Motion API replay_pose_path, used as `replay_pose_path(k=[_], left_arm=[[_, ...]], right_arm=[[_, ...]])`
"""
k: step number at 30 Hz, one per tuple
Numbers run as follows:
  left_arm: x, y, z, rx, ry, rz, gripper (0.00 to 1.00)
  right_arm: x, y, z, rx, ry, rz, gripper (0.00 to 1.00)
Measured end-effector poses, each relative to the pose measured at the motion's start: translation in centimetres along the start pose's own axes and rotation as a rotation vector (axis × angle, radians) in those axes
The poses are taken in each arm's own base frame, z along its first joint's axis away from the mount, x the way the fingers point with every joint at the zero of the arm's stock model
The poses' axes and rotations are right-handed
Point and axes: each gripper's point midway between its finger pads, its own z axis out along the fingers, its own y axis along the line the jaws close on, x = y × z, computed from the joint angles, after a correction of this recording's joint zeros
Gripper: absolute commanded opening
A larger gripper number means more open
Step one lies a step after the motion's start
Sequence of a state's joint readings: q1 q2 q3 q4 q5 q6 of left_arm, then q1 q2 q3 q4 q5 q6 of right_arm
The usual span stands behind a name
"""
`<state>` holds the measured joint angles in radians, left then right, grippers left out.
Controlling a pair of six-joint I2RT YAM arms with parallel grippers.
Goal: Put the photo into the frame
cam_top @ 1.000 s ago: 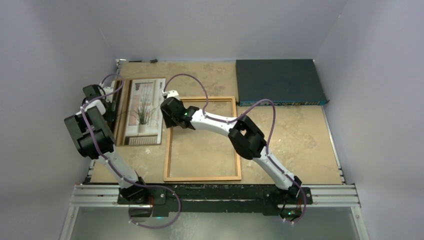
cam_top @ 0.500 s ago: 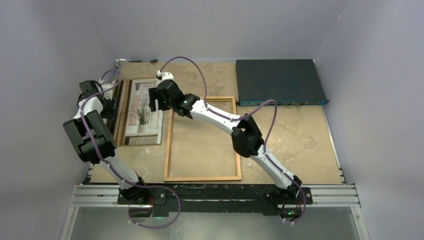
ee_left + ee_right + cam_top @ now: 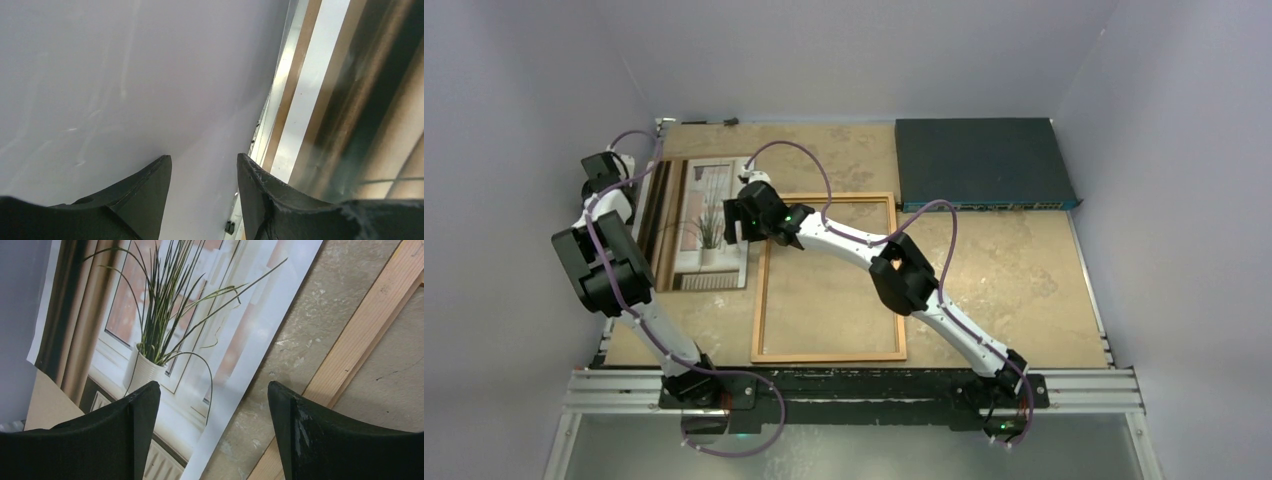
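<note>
Right gripper shifts toward 9 o'clock, jaws wide and empty, over the photo, which lies flat at 9 o'clock of the frame. Left gripper half-spread, seemingly empty. Risk: pinching flat paper creases it.

Frame top-left corner hidden under right arm; photo cropped by right-wrist view edges.
</note>
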<state>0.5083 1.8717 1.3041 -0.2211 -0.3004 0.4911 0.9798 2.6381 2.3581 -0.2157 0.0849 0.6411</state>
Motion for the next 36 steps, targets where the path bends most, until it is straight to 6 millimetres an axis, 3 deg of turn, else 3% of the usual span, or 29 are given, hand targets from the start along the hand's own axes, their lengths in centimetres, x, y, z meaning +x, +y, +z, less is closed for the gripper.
replay_pose_path(k=[5,12,25,36], left_arm=[[1.6,-1.3,2.1,-0.029,0.039,0.014,0.48],[3.1,-3.1,3.5,-0.032,0.066,0.038,0.47],[3.1,-4.6,2.9,0.071,0.024,0.029,0.47],[4.6,-5.3,1.3,0.127,0.035,0.063,0.46]], right_arm=[[0.0,-0.1,0.0,0.010,-0.001,0.026,0.83],[-0.4,-0.4,0.1,0.038,-0.020,0.047,0.84],[-0.6,-0.2,0.6,0.037,-0.037,0.086,0.89],[-0.4,0.3,0.9,0.014,-0.032,0.124,0.90]])
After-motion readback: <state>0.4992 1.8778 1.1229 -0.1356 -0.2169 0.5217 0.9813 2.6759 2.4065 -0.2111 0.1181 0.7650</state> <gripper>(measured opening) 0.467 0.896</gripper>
